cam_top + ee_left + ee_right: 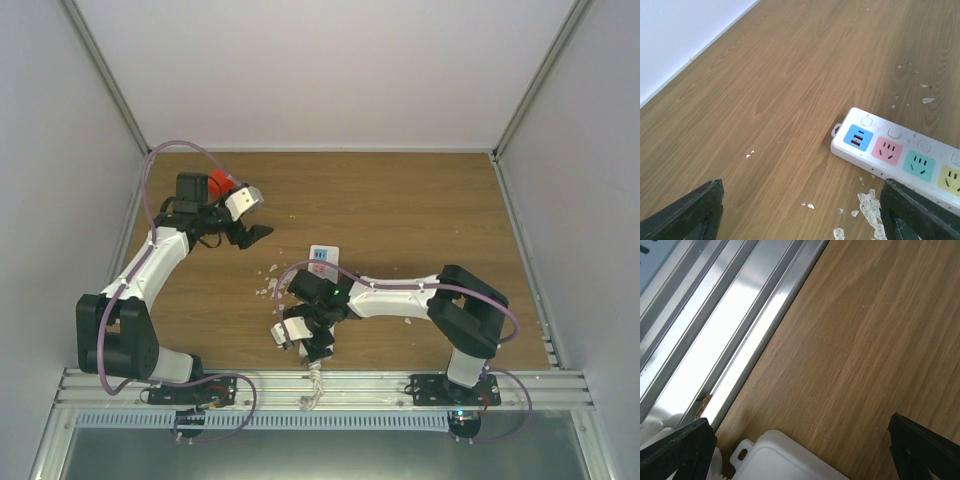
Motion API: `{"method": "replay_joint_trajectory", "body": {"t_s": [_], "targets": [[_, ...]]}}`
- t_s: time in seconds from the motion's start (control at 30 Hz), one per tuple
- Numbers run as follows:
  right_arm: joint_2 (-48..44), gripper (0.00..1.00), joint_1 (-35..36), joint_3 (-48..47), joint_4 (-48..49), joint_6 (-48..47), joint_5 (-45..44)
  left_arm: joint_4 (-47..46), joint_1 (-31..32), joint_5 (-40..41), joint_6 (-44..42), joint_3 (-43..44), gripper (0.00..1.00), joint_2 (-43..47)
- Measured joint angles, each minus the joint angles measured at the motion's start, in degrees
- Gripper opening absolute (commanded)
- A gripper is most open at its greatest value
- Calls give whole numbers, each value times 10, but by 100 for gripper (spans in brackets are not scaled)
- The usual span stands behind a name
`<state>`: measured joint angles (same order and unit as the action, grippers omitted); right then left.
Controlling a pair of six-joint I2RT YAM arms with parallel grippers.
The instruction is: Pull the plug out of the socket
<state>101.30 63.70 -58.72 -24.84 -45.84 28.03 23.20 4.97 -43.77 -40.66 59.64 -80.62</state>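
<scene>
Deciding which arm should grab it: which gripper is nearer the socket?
Right. The right gripper hangs over the socket at its cord end; the left gripper sits off beyond its far end, to the left.

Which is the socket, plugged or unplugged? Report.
Unplugged where visible: the socket shows bare slots in its blue, pink, teal and yellow panels; the rest is cropped.

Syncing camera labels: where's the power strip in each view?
Top external: power strip at centre, only its far blue-panel end showing; the rest is hidden under the right arm.
Left wrist: power strip at lower right, running off the right edge.
Right wrist: power strip at the bottom edge, a plain white end near the metal rail.
Shared landmark: the wooden tabletop, under it in all three.
</scene>
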Motion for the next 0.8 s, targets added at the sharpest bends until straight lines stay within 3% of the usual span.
{"method": "replay_joint_trajectory", "body": {"t_s": [0.3, 0.8], "targets": [[0, 90, -29, 17, -18, -13, -12, -3, 0, -10, 5, -1, 85, 0], [-81, 92, -237, 97, -31, -150, -40, -4, 0, -30, 6, -4, 85, 0]]}}
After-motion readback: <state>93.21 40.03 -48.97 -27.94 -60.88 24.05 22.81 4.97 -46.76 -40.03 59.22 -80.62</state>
